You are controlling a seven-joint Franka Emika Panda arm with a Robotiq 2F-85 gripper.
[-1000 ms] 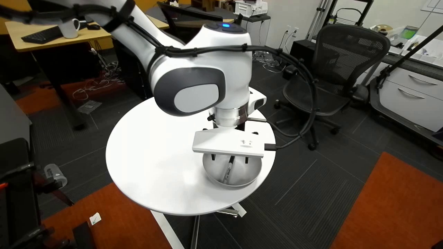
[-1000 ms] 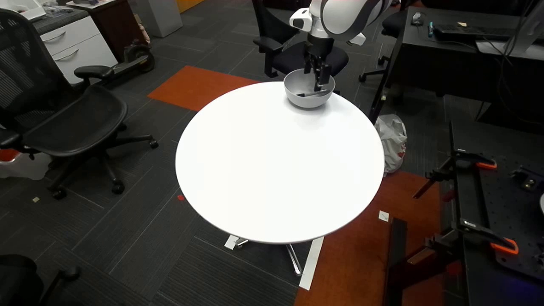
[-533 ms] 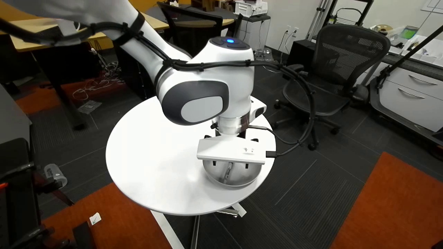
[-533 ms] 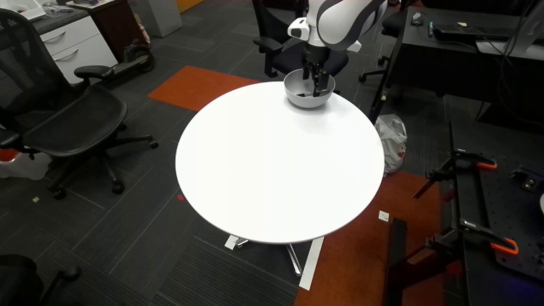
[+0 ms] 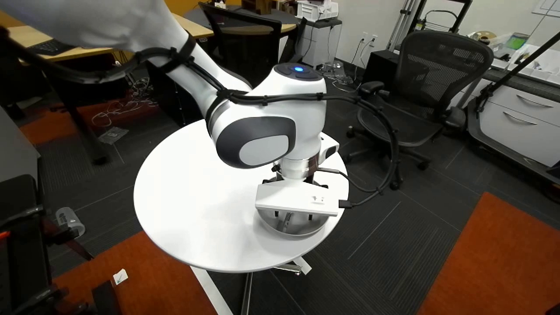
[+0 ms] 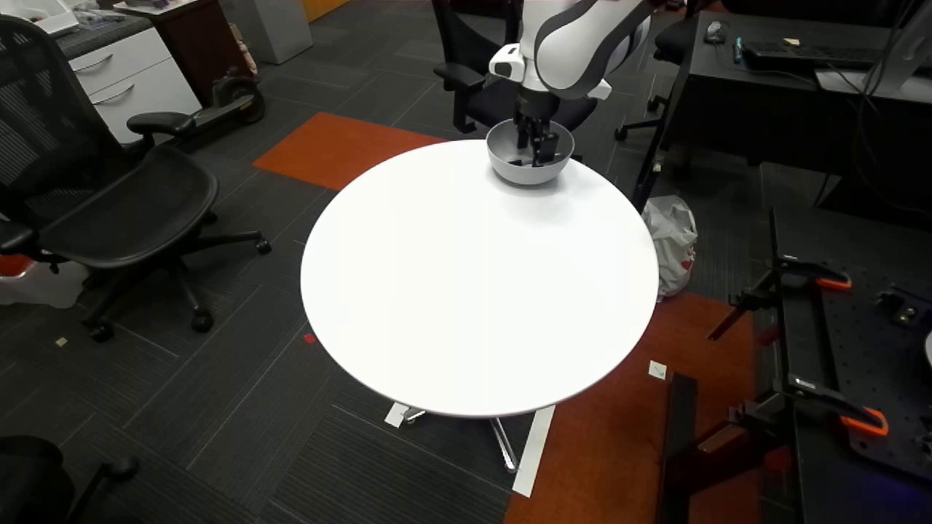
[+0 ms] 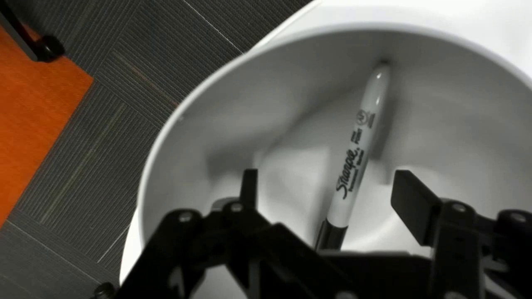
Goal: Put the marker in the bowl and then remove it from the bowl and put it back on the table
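The marker (image 7: 353,166) has a pale grey barrel with "Sharpie" print and a black cap. It lies leaning inside the grey bowl (image 7: 232,95), one end against the wall. In an exterior view the marker (image 5: 286,221) shows below the gripper; its cap end is partly visible in the wrist view. The bowl (image 6: 510,171) stands near the edge of the white round table (image 6: 473,291). My gripper (image 7: 325,180) is open, its fingers apart on either side of the marker, not touching it. In both exterior views the gripper (image 5: 293,215) (image 6: 534,151) points down into the bowl.
The bowl's rim (image 5: 299,236) surrounds the fingers. The table edge is close behind the bowl. A black office chair (image 5: 433,87) stands beside the table, and a black bench with clamps (image 6: 859,349) stands on another side.
The arm has come down, and the open fingers have sunk from near the bowl's rim to deeper inside it, around the marker. The bowl and marker have not visibly moved.
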